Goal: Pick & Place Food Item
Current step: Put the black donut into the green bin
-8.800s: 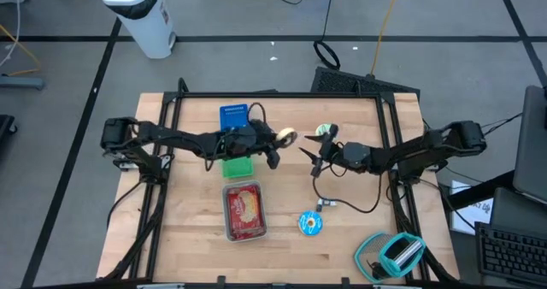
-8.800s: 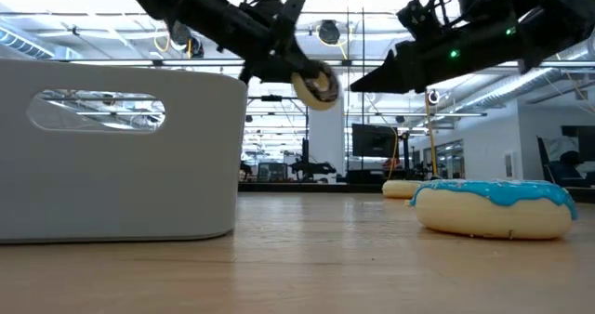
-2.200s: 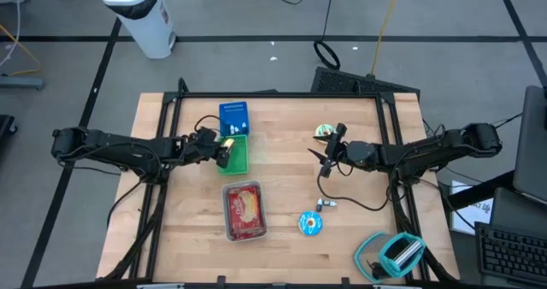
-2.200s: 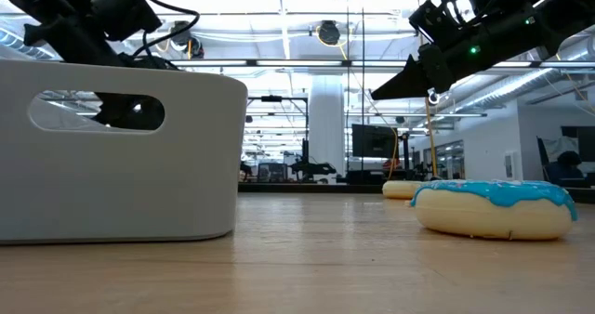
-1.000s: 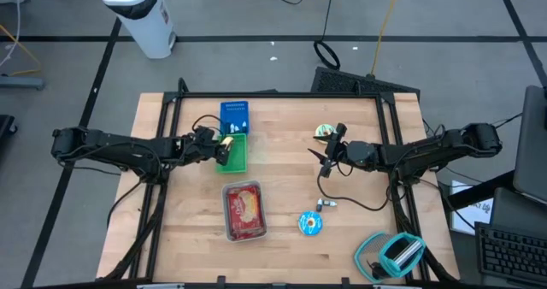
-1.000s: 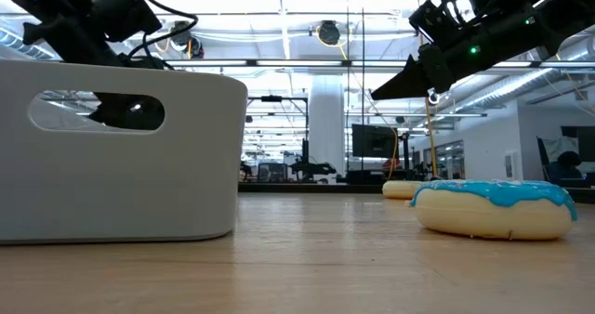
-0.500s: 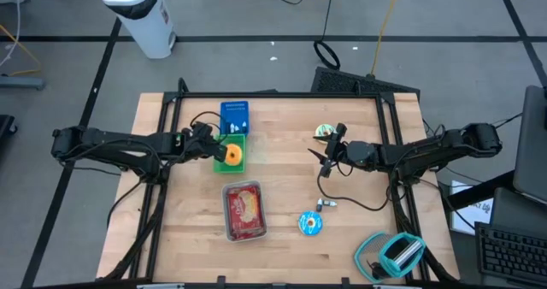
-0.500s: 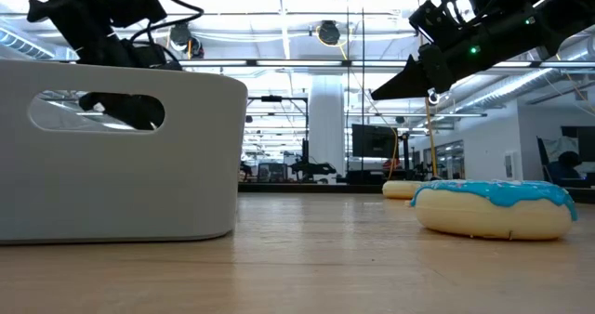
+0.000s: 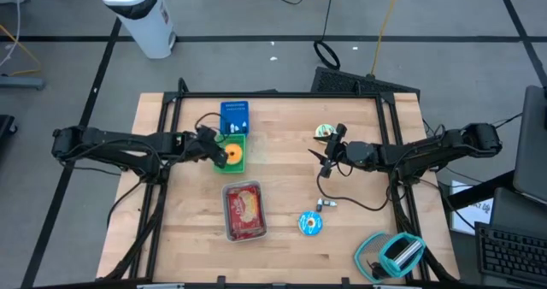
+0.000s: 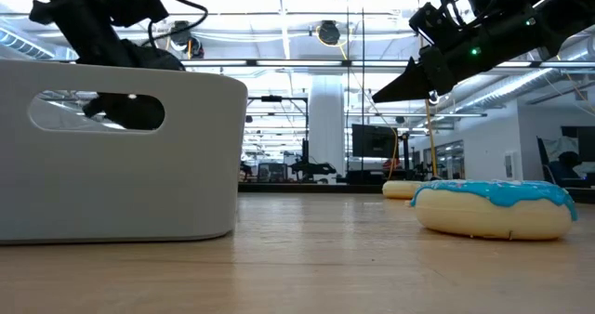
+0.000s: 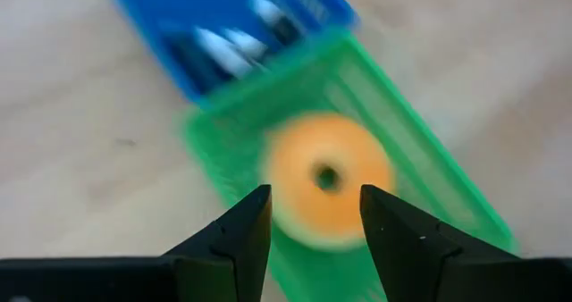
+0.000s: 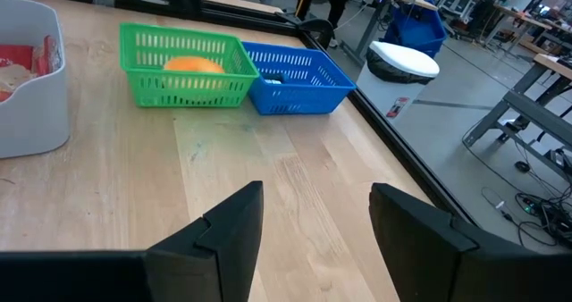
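An orange donut (image 9: 232, 155) lies flat on the floor of a green basket (image 9: 239, 163), which stands next to a blue basket (image 9: 233, 118). My left gripper (image 9: 214, 150) hovers open just left of the donut. In the left wrist view the donut (image 11: 326, 177) shows between and beyond the open fingers (image 11: 315, 202). My right gripper (image 9: 328, 156) hangs open above the middle of the table, right of the baskets. The right wrist view shows the donut (image 12: 192, 67) inside the green basket (image 12: 188, 88).
A grey bin (image 9: 244, 210) with red-packed food stands near the table's middle front. A blue-iced donut (image 9: 310, 223) and a small object (image 9: 326, 203) lie to its right. Another donut (image 9: 325, 132) sits by the right gripper. A teal object (image 9: 393, 255) is at the near right corner.
My left gripper has drawn back a little toward the table's left edge and come down. It stood past the green basket some seconds ago. The orange donut, held in the gripper then, now lies uncovered in the basket.
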`<state>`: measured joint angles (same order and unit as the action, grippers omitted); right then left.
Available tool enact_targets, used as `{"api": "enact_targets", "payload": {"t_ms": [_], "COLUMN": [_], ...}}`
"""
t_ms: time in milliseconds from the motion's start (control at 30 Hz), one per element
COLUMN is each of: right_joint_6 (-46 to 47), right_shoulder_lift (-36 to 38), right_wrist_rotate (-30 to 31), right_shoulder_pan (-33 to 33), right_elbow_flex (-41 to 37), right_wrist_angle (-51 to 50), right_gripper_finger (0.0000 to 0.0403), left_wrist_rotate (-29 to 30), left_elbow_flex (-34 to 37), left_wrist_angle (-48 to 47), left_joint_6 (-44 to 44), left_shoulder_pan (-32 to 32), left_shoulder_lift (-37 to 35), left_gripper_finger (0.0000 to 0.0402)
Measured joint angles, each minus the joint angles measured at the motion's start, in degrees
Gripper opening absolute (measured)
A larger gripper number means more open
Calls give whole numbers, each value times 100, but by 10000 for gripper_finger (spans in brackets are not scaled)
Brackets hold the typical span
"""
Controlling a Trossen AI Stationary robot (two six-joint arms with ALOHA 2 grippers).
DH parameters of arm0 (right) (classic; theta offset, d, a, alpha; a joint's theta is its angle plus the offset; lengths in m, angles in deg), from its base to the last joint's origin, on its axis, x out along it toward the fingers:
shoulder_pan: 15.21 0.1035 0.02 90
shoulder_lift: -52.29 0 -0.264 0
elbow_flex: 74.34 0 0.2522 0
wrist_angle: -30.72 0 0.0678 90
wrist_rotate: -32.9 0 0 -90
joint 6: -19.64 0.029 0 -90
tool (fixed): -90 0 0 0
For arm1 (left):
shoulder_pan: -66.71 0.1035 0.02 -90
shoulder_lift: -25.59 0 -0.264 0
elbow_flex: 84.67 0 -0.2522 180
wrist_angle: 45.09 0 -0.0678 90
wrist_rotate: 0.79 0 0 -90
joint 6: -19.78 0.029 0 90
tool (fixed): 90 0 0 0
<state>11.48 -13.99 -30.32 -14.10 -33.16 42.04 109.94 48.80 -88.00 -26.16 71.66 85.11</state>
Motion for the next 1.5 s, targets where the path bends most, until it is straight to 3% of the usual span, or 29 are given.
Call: {"api": "enact_targets", "payload": {"t_ms": [167,267,533,933,1067,1300,1500], "right_joint_6": [-1,-1,0,0,0,0,0], "right_shoulder_lift": [0,0,0,0,0,0,0], "right_wrist_rotate": [0,2,0,0,0,0,0], "right_shoulder_pan": [0,0,0,0,0,0,0], "right_elbow_flex": [2,2,2,2,2,2,2], "right_wrist_angle": [36,35,29,24,22,22,20], "right_gripper_finger": [197,196,197,196,197,196,196], "left_wrist_rotate": [-853,-1016,-649,-415,-407,-400,-569], "left_elbow_flex": [-1,-4,-4,-7,-4,0,-225], "left_wrist_angle": [920,1563,1786,1737,1725,1727,1623], "left_joint_6": [271,646,803,818,812,578,513], "left_shoulder_pan": [-158,-289,-245,-232,-231,-229,-229], "left_shoulder_lift": [537,1060,1992,2058,2060,2060,2065], "left_gripper_finger": [175,175,175,172,132,11,4]}}
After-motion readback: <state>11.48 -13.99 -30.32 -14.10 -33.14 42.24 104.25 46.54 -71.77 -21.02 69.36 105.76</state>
